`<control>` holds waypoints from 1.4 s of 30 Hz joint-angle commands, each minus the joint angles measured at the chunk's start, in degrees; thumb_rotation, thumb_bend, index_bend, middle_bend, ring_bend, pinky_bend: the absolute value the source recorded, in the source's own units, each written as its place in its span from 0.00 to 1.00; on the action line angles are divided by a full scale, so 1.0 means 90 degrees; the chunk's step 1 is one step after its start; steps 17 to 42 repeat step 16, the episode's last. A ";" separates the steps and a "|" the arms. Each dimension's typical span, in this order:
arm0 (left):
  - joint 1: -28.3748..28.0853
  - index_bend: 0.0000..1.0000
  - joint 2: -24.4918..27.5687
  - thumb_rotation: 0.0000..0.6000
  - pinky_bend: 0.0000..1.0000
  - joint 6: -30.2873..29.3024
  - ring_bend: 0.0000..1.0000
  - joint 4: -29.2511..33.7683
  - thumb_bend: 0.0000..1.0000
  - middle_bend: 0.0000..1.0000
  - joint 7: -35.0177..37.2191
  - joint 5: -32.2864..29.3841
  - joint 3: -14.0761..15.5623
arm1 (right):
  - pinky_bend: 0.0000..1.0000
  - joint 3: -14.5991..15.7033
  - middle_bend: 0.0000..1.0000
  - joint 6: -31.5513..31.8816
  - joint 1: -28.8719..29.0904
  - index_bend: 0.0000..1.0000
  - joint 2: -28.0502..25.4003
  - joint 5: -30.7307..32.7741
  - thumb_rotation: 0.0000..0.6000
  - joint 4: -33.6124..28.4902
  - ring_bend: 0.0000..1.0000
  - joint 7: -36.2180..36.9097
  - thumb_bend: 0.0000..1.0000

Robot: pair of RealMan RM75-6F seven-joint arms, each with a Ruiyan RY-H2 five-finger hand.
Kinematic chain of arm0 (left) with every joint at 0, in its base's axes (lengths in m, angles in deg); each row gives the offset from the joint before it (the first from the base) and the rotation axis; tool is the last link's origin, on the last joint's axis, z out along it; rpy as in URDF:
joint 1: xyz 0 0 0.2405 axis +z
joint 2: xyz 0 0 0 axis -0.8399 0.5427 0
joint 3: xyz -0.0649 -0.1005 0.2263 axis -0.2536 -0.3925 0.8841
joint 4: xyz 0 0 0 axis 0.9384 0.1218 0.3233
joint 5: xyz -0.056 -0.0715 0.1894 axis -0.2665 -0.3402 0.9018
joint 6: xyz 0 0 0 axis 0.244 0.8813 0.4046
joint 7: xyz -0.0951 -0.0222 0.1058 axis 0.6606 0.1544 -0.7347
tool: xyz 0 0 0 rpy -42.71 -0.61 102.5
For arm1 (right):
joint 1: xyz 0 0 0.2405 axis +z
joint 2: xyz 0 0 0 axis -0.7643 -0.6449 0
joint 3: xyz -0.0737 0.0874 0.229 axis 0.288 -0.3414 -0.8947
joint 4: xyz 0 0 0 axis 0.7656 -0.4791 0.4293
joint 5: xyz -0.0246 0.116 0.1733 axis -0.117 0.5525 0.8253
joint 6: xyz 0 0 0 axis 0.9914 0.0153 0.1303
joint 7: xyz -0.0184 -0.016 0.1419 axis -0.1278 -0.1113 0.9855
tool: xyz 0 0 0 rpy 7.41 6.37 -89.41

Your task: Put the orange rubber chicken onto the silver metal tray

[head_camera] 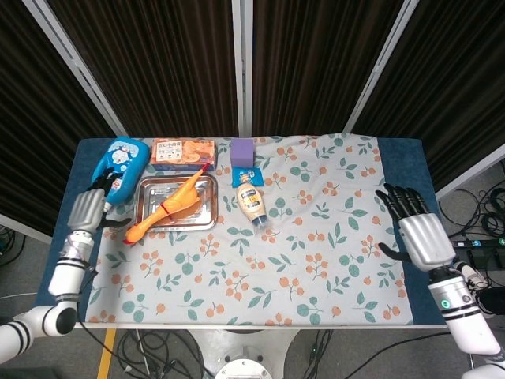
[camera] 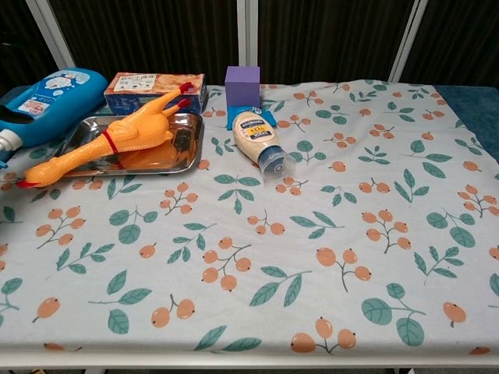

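Observation:
The orange rubber chicken (head_camera: pixel 172 207) (camera: pixel 125 135) lies slantwise on the silver metal tray (head_camera: pixel 203 213) (camera: pixel 185 148), its legs at the tray's back edge and its head hanging over the front left rim onto the cloth. My left hand (head_camera: pixel 85 213) is open, off to the left of the tray and clear of the chicken. Over at the table's right edge, my right hand (head_camera: pixel 418 234) is open and holds nothing. The chest view shows neither hand.
A blue bottle (head_camera: pixel 117 167) (camera: pixel 47 93) lies left of the tray. Behind the tray sits an orange box (head_camera: pixel 183 153) (camera: pixel 154 88), with a purple block (head_camera: pixel 242 151) (camera: pixel 242 84) to its right. A mayonnaise bottle (head_camera: pixel 252 204) (camera: pixel 258 138) lies right of the tray.

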 commanded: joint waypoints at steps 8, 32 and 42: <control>0.1868 0.19 0.0789 1.00 0.24 -0.2343 0.12 0.0878 0.09 0.13 -0.0282 0.1141 0.1065 | 0.05 0.0602 0.00 0.1461 -0.1374 0.00 0.0654 -0.0809 1.00 0.1429 0.00 0.1223 0.20; 0.2610 0.19 0.0741 1.00 0.24 -0.3236 0.12 0.1277 0.09 0.13 -0.0505 0.1676 0.1435 | 0.04 0.0639 0.00 0.1941 -0.1910 0.00 0.0956 -0.0862 1.00 0.1800 0.00 0.1502 0.19; 0.2610 0.19 0.0741 1.00 0.24 -0.3236 0.12 0.1277 0.09 0.13 -0.0505 0.1676 0.1435 | 0.04 0.0639 0.00 0.1941 -0.1910 0.00 0.0956 -0.0862 1.00 0.1800 0.00 0.1502 0.19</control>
